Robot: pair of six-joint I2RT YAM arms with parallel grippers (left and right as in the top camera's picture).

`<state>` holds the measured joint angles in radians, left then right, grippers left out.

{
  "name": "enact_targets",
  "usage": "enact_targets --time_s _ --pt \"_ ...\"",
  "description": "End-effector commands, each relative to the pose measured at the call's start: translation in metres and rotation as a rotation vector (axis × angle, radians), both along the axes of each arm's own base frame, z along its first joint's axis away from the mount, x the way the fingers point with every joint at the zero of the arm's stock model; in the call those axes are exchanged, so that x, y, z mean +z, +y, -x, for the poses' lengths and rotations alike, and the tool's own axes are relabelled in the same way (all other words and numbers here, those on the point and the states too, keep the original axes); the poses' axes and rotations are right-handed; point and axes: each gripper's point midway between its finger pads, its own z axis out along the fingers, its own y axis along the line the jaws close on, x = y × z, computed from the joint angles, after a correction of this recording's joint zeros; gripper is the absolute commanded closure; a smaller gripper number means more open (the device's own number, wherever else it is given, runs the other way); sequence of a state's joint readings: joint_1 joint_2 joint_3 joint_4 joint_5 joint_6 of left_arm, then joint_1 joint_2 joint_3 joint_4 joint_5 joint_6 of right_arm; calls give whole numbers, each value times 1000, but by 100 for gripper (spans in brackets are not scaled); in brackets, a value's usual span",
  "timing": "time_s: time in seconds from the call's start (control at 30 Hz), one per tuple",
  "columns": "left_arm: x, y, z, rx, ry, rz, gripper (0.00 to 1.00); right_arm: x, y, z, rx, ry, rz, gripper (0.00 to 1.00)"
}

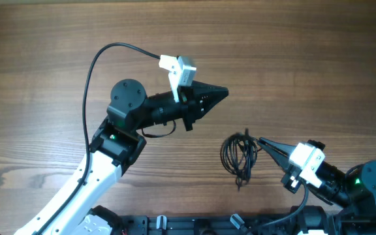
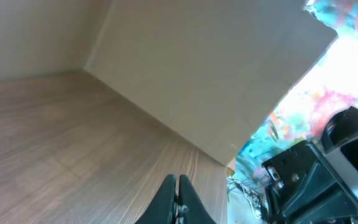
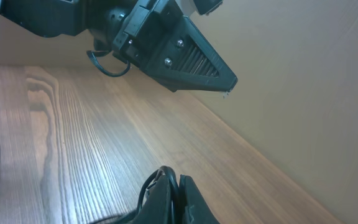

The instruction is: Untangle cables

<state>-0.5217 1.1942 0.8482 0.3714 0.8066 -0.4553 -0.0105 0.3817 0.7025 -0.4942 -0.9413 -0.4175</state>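
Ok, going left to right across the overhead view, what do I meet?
Left arm's black wire → left gripper, shut and raised over bare table → cables, a loose coil → right gripper, shut on the coil's right edge.

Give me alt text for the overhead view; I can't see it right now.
The right gripper, jaws shut, pinches the right edge of the coiled black cables above the wooden table, low in the frame. The left gripper, also shut, points right over bare wood, apart from the cables.
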Motion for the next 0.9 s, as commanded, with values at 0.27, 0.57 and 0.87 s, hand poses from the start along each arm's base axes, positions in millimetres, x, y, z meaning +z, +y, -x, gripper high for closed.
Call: enact_targets --time_s 0.27,0.57,0.87 --pt "-17 -3 82 -471 -253 -55 96 19 9 15 91 -74 -16 96" --pt "-31 -29 89 -461 -217 -87 54 24 9 15 92 -86 -30 96" --pt "-38 -33 74 -395 -190 -112 96 27 10 16 103 -81 -42 96"
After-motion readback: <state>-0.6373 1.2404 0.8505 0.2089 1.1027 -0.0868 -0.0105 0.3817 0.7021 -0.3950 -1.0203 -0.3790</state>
